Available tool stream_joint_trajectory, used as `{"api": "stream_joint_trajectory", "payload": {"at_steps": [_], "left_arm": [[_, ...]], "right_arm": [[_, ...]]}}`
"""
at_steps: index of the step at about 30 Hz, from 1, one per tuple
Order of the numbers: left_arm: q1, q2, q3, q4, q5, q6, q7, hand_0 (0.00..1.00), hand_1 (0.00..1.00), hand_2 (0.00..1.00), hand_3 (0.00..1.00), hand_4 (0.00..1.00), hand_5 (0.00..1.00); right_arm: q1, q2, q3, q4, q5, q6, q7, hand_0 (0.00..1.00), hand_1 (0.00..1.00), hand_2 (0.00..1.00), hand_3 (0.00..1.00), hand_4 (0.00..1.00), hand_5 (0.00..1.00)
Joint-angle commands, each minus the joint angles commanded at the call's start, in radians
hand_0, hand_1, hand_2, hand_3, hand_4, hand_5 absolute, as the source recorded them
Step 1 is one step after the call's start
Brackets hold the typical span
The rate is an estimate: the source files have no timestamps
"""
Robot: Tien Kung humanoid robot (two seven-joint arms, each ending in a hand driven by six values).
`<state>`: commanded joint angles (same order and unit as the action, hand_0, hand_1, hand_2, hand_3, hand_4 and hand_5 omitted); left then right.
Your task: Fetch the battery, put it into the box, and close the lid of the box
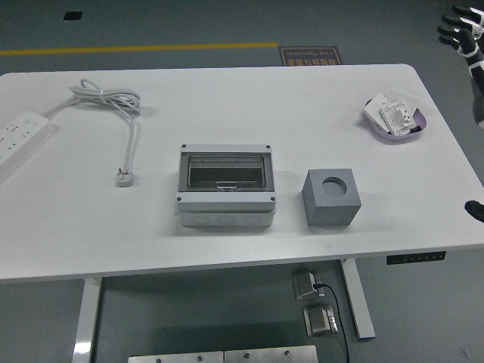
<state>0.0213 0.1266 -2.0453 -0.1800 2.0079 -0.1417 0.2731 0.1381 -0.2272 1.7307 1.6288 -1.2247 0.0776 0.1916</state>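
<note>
The right hand point(463, 29) shows only at the upper right corner, off past the far right edge of the white tabletop point(227, 98), well away from the box point(224, 185); its black fingers point(454, 19) are spread and relaxed, holding nothing and touching nothing. A small dark part of the robot shows at the right edge lower down, to the right of the box, but what it is cannot be told. The left hand is out of view. One box stands near the middle of the tabletop: light grey, with a dark see-through lid point(224, 172) lying shut and flat on top. Just to the right of the box, apart from it, sits one grey cube point(330, 197) with a round hole in its top face. Far to the right of the box and farther back, near the right edge, is one shallow purple tray point(393, 133) holding a few small white items, among them a white block point(396, 116) with print on it; which of these is the battery cannot be told at this size. To the left of the box lies one white cord point(133, 136), coiled at its far end, with its plug point(125, 178) lying loose closest to the box. Further left, at the tabletop's left edge, lies one white power strip point(21, 134).
</note>
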Motion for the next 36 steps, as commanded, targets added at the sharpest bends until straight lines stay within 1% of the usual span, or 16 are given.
{"api": "stream_joint_trajectory", "payload": {"at_steps": [2, 3, 8, 9, 14, 15, 26, 27, 32, 33, 36], "left_arm": [[-0.001, -0.002, 0.035, 0.000, -0.025, 0.001, -0.013, 0.642, 0.660, 0.711, 0.830, 0.879, 0.641], [-0.002, -0.003, 0.050, 0.000, -0.036, 0.001, -0.019, 0.643, 0.659, 0.709, 0.826, 0.881, 0.640], [0.003, -0.007, 0.085, 0.000, -0.065, 0.003, -0.033, 0.643, 0.659, 0.709, 0.826, 0.881, 0.640], [0.005, -0.007, 0.087, 0.000, -0.067, 0.003, -0.034, 0.642, 0.659, 0.708, 0.825, 0.879, 0.639], [0.020, -0.012, 0.075, 0.000, -0.063, 0.004, -0.022, 0.642, 0.659, 0.708, 0.825, 0.879, 0.639], [0.022, -0.013, 0.073, 0.000, -0.061, 0.004, -0.020, 0.642, 0.658, 0.700, 0.819, 0.878, 0.634], [0.017, -0.005, 0.092, 0.000, -0.082, 0.007, -0.025, 0.642, 0.657, 0.696, 0.818, 0.878, 0.635], [0.017, -0.005, 0.092, 0.000, -0.082, 0.007, -0.025, 0.642, 0.657, 0.665, 0.810, 0.870, 0.625], [0.019, -0.009, 0.073, 0.000, -0.079, 0.008, -0.026, 0.642, 0.657, 0.665, 0.810, 0.870, 0.625], [0.019, -0.009, 0.069, 0.000, -0.077, 0.009, -0.025, 0.641, 0.656, 0.631, 0.805, 0.866, 0.620], [0.020, -0.010, 0.066, 0.000, -0.074, 0.010, -0.025, 0.641, 0.656, 0.631, 0.805, 0.866, 0.620]], "right_arm": [[-0.004, 0.000, 0.000, -0.002, 0.045, 0.003, 0.004, 0.786, 0.749, 0.754, 0.774, 0.998, 0.706], [-0.006, 0.000, 0.000, -0.003, 0.066, 0.004, 0.006, 0.789, 0.749, 0.763, 0.791, 0.998, 0.713], [-0.015, -0.003, 0.003, -0.009, 0.109, 0.010, 0.006, 0.789, 0.749, 0.763, 0.791, 0.998, 0.713], [-0.017, -0.004, 0.003, -0.009, 0.112, 0.011, 0.005, 0.791, 0.750, 0.771, 0.805, 0.998, 0.750], [-0.032, -0.001, 0.016, -0.008, 0.124, 0.016, 0.002, 0.791, 0.750, 0.771, 0.805, 0.998, 0.750], [-0.033, -0.001, 0.018, -0.008, 0.125, 0.017, 0.002, 0.792, 0.751, 0.768, 0.793, 0.998, 0.798], [-0.046, 0.001, 0.036, -0.009, 0.126, 0.027, -0.007, 0.793, 0.748, 0.764, 0.790, 0.998, 0.817], [-0.046, 0.002, 0.037, -0.009, 0.126, 0.028, -0.008, 0.791, 0.747, 0.762, 0.782, 0.998, 0.819], [-0.049, 0.007, 0.042, -0.009, 0.125, 0.031, -0.012, 0.791, 0.747, 0.762, 0.782, 0.998, 0.819], [-0.050, 0.008, 0.043, -0.010, 0.125, 0.031, -0.012, 0.789, 0.745, 0.756, 0.777, 0.998, 0.817], [-0.053, 0.011, 0.046, -0.011, 0.126, 0.032, -0.014, 0.789, 0.745, 0.756, 0.777, 0.998, 0.817]]}}
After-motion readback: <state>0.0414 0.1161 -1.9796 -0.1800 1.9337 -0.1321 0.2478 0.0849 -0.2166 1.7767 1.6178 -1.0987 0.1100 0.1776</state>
